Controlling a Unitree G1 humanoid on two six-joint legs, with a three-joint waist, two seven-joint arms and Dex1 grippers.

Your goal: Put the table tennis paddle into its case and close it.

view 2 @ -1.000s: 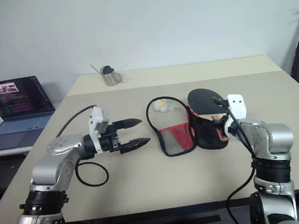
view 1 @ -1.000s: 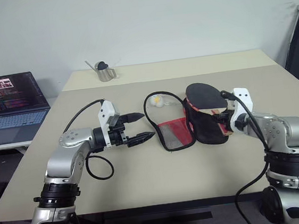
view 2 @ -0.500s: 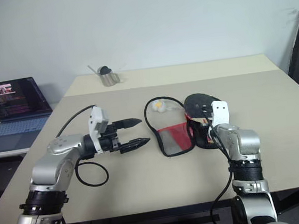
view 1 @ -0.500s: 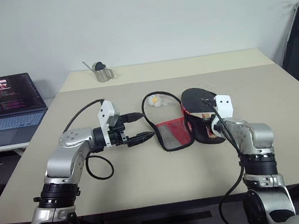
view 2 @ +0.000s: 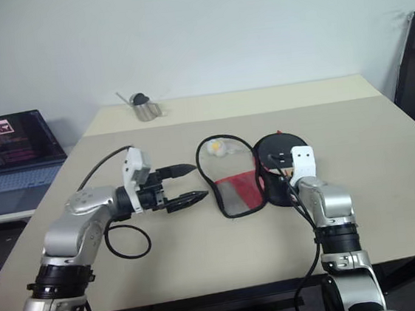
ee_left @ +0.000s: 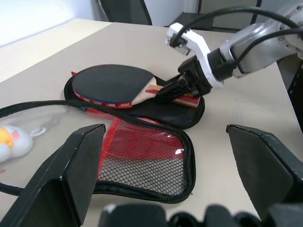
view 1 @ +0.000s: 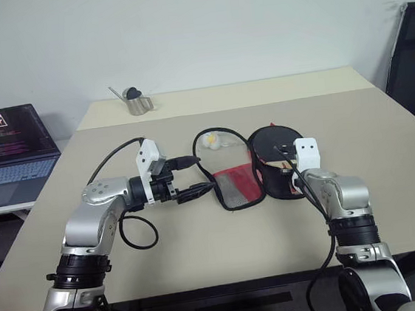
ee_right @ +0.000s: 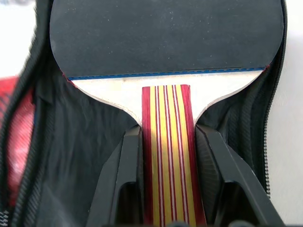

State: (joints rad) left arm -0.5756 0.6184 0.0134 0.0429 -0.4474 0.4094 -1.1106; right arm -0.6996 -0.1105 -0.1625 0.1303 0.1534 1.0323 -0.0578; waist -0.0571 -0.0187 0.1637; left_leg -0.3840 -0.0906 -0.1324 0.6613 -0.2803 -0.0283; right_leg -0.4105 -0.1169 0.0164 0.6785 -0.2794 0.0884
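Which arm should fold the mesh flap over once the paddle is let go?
Left, probably. The left gripper is open, holds nothing and hovers beside the case's open mesh flap. The right gripper is shut on the paddle handle, lying in the case's other half.

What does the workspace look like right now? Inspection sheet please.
Surface: beige table, its far strip lighter.
Job's things: table tennis paddle lies in the black half of the case; the case is unzipped, its red mesh flap spread flat, with the ball charm at its far end.
Clutter: small metal pitcher at the far edge.
Grippers: right pincer shut on the paddle's handle; left pincer open, above the table beside the case.
Cables: black cable looped along the left arm.
Surroundings: open laptop on a side desk, dark chair, white wall.
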